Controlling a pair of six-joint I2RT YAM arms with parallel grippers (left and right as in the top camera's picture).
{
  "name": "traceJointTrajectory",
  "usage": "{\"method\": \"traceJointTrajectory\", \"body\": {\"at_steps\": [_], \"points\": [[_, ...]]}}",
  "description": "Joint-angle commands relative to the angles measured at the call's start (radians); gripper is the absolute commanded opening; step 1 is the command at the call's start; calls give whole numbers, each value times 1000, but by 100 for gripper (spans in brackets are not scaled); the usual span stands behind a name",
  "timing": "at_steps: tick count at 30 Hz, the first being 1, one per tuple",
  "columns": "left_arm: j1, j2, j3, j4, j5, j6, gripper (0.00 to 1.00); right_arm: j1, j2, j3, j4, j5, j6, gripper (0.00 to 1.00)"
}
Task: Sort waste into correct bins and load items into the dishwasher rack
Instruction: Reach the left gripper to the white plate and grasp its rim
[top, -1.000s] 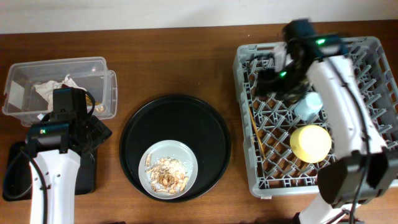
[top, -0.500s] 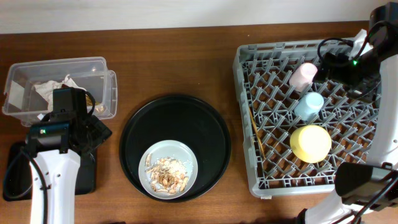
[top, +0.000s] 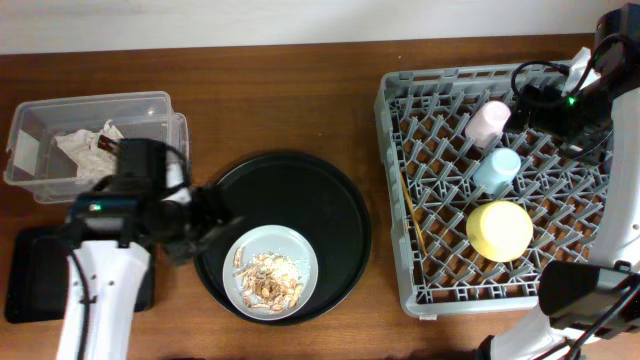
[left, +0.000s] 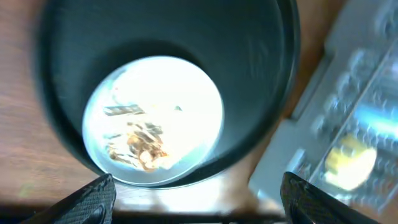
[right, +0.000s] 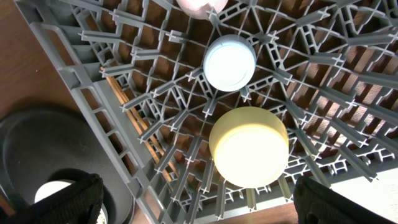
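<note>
By plate (left: 186, 87): left gripper (left: 200, 202) spread wide, empty | above rack (right: 68, 68): right gripper (right: 205, 205) likewise

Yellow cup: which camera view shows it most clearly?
The right wrist view: the yellow cup is large, sharp and whole there. The overhead view shows it whole too, but smaller. The left wrist view gives only a blurred yellow patch.

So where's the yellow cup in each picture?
Overhead: the yellow cup is near the middle of the rack, just below the blue cup.
Left wrist: the cup is a blurry yellow patch near the right edge, low down.
Right wrist: the yellow cup is in the middle, just below the blue cup.
Shared landmark: the grey rack holding it.
</note>
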Motion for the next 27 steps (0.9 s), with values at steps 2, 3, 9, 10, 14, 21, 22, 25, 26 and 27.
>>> {"method": "traceJointTrajectory", "body": {"at_steps": [2,3,9,10,14,21,22,25,26,27], "points": [[-232,-5,0,28,-40,16,94,-3,-2,15,-3,13,11,98],[-290,-5,0,34,-93,-22,99,-3,-2,15,-3,13,11,98],[-545,54,0,98,-274,-83,99,-3,-2,15,-3,13,11,98],[-580,84,0,118,-273,-84,99,-3,-2,15,-2,13,11,98],[-649,211,1,158,-286,-81,99,-3,-2,15,-2,13,11,98],[-697,356,5,206,-473,-83,99,-3,-2,15,-3,13,11,98],[-703,357,5,224,-505,-92,99,-3,-2,15,-3,13,11,98],[-705,369,4,251,-536,-142,99,-3,-2,15,-2,13,11,98],[-706,380,4,255,-536,-160,99,-3,-2,15,-2,13,11,98],[-706,397,4,257,-535,-182,99,-3,-2,15,-2,13,11,98]]}}
